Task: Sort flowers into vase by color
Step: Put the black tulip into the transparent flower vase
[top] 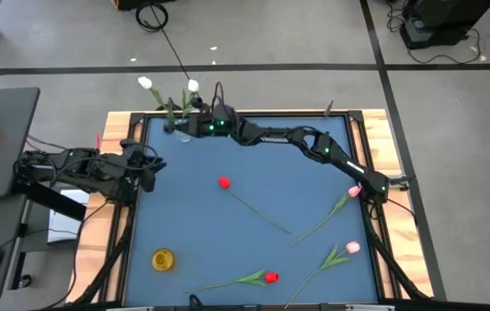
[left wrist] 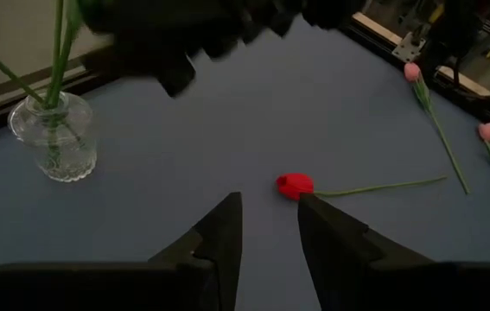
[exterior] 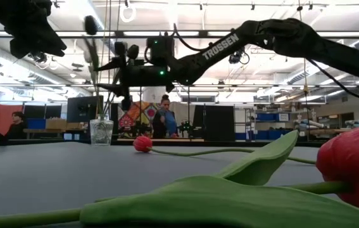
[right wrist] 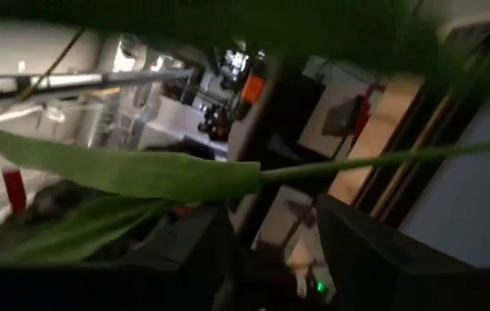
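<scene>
My right gripper [top: 194, 123] hides the small clear glass vase [exterior: 101, 132] from above — I can't tell if my fingers hold a stem. The big red tulip [exterior: 354, 166] is cut off.

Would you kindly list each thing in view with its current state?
Glass vase: upright, holding green stems.
White tulips: standing in the vase.
Red tulips: lying on the table.
Pink tulips: lying on the table.
Left gripper: open, empty.
Right gripper: by the vase, leaves between its fingers.

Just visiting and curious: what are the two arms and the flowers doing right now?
Right gripper open at clear glass vase, two white tulips inside. Left gripper open, waiting at table's left edge. Red tulips and pink tulips lie unsorted. Nothing blocking.
</scene>
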You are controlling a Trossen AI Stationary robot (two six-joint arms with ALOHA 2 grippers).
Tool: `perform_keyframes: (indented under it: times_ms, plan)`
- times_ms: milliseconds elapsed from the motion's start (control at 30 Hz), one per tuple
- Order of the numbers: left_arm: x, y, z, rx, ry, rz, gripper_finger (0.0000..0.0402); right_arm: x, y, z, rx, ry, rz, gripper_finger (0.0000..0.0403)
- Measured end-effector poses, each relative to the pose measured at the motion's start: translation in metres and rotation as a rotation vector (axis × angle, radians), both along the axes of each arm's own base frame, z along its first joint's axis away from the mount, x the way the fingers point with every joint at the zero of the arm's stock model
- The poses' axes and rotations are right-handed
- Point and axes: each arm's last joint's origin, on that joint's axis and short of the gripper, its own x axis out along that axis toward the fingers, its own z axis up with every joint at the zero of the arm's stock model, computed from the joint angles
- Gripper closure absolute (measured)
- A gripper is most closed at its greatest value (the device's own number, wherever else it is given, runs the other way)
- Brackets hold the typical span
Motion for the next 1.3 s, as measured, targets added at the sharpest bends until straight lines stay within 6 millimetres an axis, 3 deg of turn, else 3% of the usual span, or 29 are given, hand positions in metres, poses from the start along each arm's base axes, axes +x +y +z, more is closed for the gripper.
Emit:
perform_keyframes:
  times_ms: [300,600,900,1300]
  plan:
    - [0.000,0.001,0.000,0.013,-0.002,0.019,0.0280,-0.006,-0.018,0.004,0.032,0.004,-0.018,0.0212]
    - [0.000,0.001,0.000,0.009,-0.007,0.028,0.0280,0.000,-0.002,0.000,0.034,0.047,0.054,0.0212]
    - [0.000,0.001,0.000,0.005,-0.010,0.036,0.0280,-0.011,-0.031,-0.002,0.036,0.062,-0.020,0.0212]
    - [-0.001,0.002,0.000,0.025,-0.009,0.053,0.0280,-0.009,-0.007,-0.004,0.092,0.208,0.175,0.0213]
